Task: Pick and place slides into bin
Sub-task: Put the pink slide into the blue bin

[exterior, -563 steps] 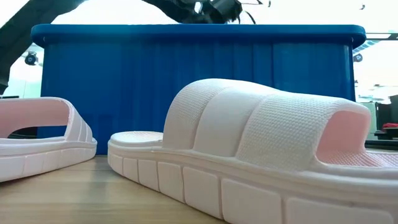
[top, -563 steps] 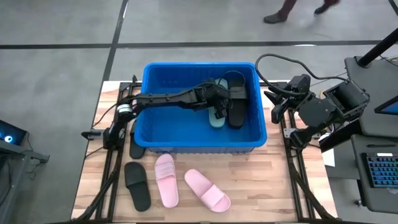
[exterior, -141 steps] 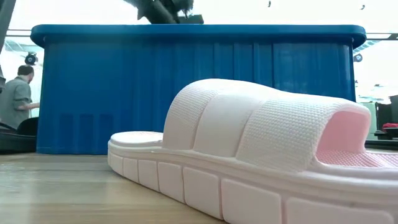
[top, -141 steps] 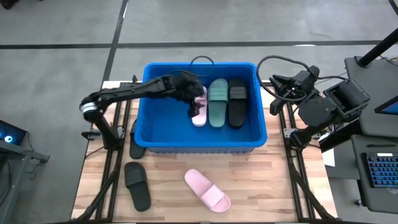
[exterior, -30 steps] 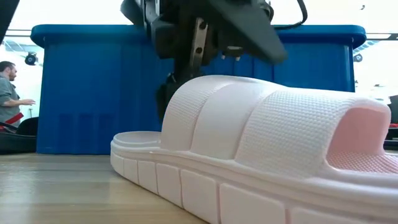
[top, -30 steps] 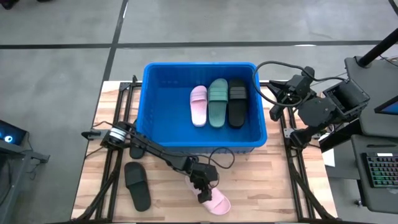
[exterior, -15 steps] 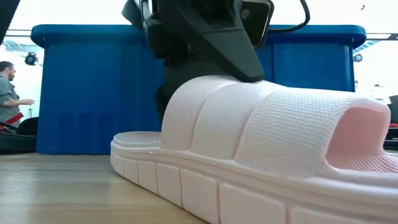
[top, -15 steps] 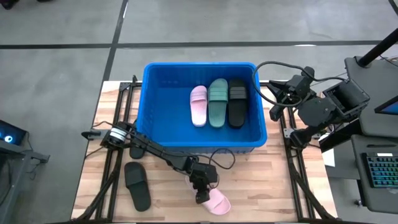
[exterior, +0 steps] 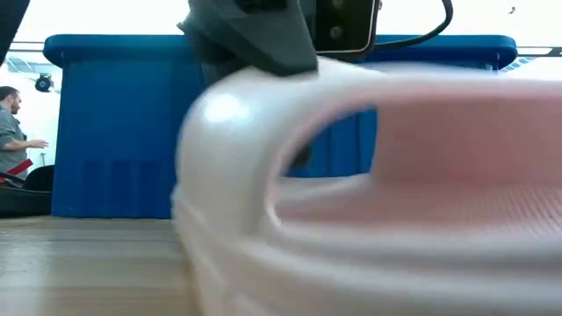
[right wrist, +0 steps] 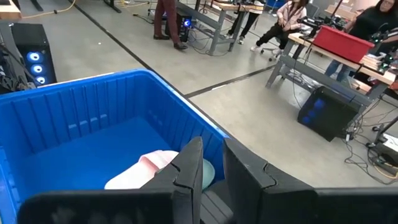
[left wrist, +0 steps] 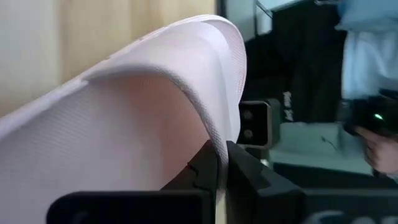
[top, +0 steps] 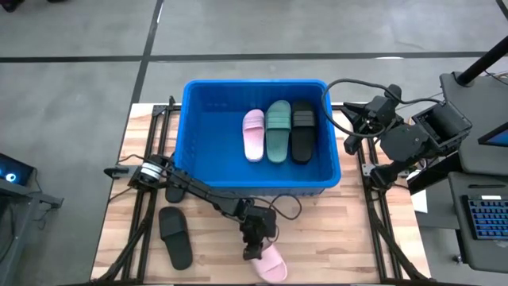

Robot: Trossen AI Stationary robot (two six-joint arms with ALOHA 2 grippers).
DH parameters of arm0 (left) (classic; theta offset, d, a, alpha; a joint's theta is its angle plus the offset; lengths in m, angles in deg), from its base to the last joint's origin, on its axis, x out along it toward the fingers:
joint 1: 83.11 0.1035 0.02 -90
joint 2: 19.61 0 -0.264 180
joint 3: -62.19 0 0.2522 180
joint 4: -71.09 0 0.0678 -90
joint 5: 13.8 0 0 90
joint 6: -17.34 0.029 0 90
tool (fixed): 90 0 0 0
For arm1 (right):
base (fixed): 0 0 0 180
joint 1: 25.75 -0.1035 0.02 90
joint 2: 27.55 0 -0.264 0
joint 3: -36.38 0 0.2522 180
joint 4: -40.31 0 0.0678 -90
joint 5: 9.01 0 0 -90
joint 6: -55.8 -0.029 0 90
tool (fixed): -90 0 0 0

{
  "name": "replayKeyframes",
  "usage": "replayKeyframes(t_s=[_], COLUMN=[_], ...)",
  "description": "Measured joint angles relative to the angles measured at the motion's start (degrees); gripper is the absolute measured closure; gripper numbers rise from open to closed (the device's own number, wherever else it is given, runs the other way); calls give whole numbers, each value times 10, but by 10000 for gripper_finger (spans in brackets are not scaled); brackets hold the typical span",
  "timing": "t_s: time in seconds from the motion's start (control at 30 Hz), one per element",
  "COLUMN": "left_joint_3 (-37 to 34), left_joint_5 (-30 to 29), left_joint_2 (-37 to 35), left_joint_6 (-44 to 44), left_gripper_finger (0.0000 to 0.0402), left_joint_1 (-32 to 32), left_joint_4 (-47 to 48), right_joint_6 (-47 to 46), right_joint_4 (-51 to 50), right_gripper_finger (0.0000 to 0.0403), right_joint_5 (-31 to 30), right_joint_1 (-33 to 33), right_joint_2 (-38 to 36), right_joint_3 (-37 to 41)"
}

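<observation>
A light pink slide [top: 272, 268] lies near the table's front edge, and my left gripper [top: 252, 251] is shut on its wide strap. It fills the low view [exterior: 369, 219] and the left wrist view [left wrist: 124, 112]. The blue bin [top: 208, 163] stands at the table's far middle with a pink [top: 253, 135], a green [top: 278, 131] and a black slide [top: 302, 131] lying side by side on its floor. Another black slide [top: 176, 237] lies flat on the table at the front left. My right gripper [top: 350, 132] waits high beside the bin's right wall, its fingers a little apart and holding nothing. My left gripper pinches the pink slide's strap at its open edge [left wrist: 213, 132], one finger under the strap's arch [exterior: 303, 158] and one on top. The fingers slant down from the table's far left. Whether the sole is clear of the table cannot be told.
A dark slide end [top: 171, 191] pokes out by the bin's front left corner, next to my left arm. Bare wood lies to the right of the pink slide. A person [exterior: 13, 132] shows beyond the table on the left.
My left gripper has come down from over the bin to the table's front and shut on the pink slide's strap. The slide has turned about under it and shifted slightly toward the table's near edge, so that its strap opening now faces the low camera.
</observation>
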Motion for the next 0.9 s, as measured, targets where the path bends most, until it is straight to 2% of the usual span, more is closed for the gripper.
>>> replayKeyframes(t_s=[0.43, 0.9], left_joint_3=[0, 0], left_joint_5=[7, -25], left_joint_2=[-30, -73], left_joint_6=[13, 34], left_gripper_finger=[401, 401], left_joint_1=[18, 28], left_joint_4=[12, 112], right_joint_6=[15, 16], right_joint_4=[0, 0], right_gripper_finger=[349, 349], right_joint_5=[0, 2], right_joint_1=[0, 0], right_joint_2=[0, 0], right_joint_3=[0, -1])
